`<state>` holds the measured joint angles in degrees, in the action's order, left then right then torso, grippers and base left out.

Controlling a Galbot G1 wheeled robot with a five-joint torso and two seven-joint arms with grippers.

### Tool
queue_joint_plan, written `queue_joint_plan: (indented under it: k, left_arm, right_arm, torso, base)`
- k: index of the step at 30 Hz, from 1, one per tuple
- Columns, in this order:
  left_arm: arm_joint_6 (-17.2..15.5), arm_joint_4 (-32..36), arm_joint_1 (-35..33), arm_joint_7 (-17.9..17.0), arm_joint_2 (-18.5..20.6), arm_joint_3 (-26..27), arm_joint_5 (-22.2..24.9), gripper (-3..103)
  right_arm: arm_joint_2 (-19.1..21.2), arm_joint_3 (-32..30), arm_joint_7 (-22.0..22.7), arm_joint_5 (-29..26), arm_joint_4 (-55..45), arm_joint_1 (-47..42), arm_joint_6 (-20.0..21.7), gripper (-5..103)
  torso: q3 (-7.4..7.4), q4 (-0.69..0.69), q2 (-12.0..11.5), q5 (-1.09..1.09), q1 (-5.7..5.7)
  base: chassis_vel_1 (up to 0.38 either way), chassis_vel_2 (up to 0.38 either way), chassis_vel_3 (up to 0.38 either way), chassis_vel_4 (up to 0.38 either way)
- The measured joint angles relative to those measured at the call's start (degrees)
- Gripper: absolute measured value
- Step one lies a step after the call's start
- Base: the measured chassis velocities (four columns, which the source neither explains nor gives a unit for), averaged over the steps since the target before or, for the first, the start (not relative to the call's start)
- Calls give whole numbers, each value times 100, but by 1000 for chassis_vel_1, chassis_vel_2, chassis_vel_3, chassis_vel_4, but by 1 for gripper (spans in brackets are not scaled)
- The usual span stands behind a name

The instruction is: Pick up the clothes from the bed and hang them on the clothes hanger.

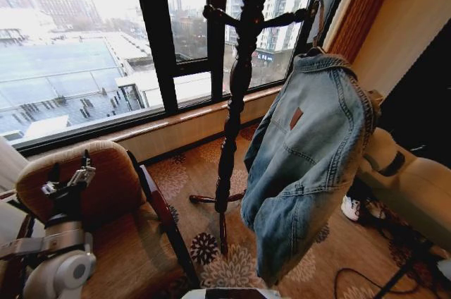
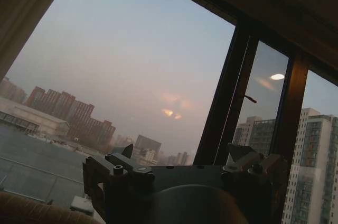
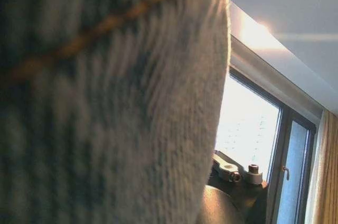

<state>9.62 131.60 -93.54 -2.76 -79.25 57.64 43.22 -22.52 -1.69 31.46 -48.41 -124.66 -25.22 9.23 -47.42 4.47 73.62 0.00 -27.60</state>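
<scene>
The clothes, a light blue denim jacket (image 1: 310, 158) with a brown neck patch, hang on the clothes hanger, whose thin black hook (image 1: 318, 31) reaches up to a peg of a dark wooden coat stand (image 1: 239, 66). My right arm (image 1: 398, 172) reaches in behind the jacket from the right. Denim (image 3: 105, 102) lies close across the right wrist view, hiding most of that gripper. Over the armchair at lower left, my left gripper (image 1: 70, 180) (image 2: 182, 152) points up at the window, open and holding nothing. The bed is out of view.
A brown armchair (image 1: 113, 200) stands under the left arm. The coat stand's feet (image 1: 222, 232) spread over patterned carpet. A white shoe (image 1: 352, 207) and black cables (image 1: 366, 271) lie on the floor at the right. A large window (image 1: 84, 45) and its sill close the far side.
</scene>
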Motion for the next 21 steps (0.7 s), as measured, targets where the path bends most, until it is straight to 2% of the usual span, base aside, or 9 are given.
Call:
queue_joint_plan:
  k: [21]
  left_arm:
    - [5,-37,19,25,-34,-56,-22,100]
  right_arm:
    - [217,-17,-34,103,-176,-20,69,15]
  torso:
    - [0,0,0,0,0]
  base:
    - [0,0,0,0]
